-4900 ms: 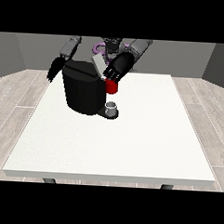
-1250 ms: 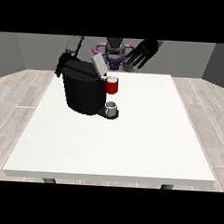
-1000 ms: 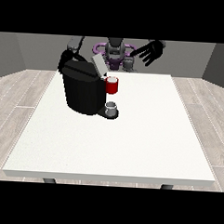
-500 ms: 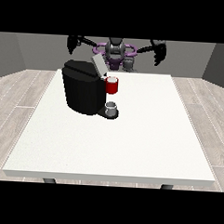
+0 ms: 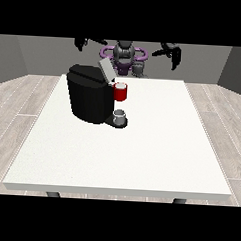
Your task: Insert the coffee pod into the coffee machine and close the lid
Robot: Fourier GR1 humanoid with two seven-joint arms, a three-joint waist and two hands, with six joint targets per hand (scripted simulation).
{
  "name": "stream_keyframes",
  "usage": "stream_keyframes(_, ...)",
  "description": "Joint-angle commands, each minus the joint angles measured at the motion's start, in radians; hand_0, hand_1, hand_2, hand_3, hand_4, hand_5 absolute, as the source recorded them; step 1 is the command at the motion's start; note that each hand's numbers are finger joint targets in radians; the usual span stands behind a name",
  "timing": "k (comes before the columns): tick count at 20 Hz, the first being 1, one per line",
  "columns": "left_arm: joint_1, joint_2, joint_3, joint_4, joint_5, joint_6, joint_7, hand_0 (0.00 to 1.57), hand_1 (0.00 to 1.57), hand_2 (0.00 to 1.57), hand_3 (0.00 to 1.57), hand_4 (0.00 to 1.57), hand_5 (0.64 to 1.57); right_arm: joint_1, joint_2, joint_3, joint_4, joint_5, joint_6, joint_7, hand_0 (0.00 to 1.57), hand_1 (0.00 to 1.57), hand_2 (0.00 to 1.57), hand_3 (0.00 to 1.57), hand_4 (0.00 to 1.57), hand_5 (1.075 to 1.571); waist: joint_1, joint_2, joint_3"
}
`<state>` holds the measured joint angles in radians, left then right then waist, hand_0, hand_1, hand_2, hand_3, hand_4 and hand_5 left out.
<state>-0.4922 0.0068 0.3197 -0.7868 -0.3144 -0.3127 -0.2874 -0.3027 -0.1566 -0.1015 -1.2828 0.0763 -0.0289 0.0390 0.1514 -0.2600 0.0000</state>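
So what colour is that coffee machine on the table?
Black: the coffee machine shows best in the front view.

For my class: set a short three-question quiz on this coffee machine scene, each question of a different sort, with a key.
1. True or false: the hand at the view's left rests on the coffee machine.
2. Which lies nearest the camera? A. the red thing at the machine B. the grey thing at the machine's base C. the hand at the view's right
3. Fill in: the machine stands on the white ___.

Key: 1 false, both hands are raised, apart from it; 2 B; 3 table.
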Motion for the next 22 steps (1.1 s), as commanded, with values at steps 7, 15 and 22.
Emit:
stream_keyframes(7,0.043,-0.007,-0.094,-0.218,0.089,-0.015,0.09,0.0,0.0,0.0,0.0,0.38,1.571,-0.17,-0.05,-0.14,0.124,-0.144,0.043,0.09,0.0,0.0,0.0,0.0,0.19,1.571,0.089,0.103,0.0005)
stream_keyframes(15,0.159,0.005,-0.141,-0.404,0.132,0.04,0.111,0.0,0.0,0.0,0.0,0.28,1.571,-0.223,-0.018,-0.086,0.169,-0.146,0.062,0.076,0.0,0.0,0.0,0.0,0.06,1.571,0.027,0.185,0.0001)
stream_keyframes(22,0.187,0.039,-0.146,-0.489,0.186,0.054,0.127,0.0,0.0,0.0,0.0,0.34,1.571,-0.302,0.021,-0.038,0.208,-0.117,0.04,0.05,0.0,0.0,0.0,0.0,0.0,1.571,0.006,0.258,-0.0001)
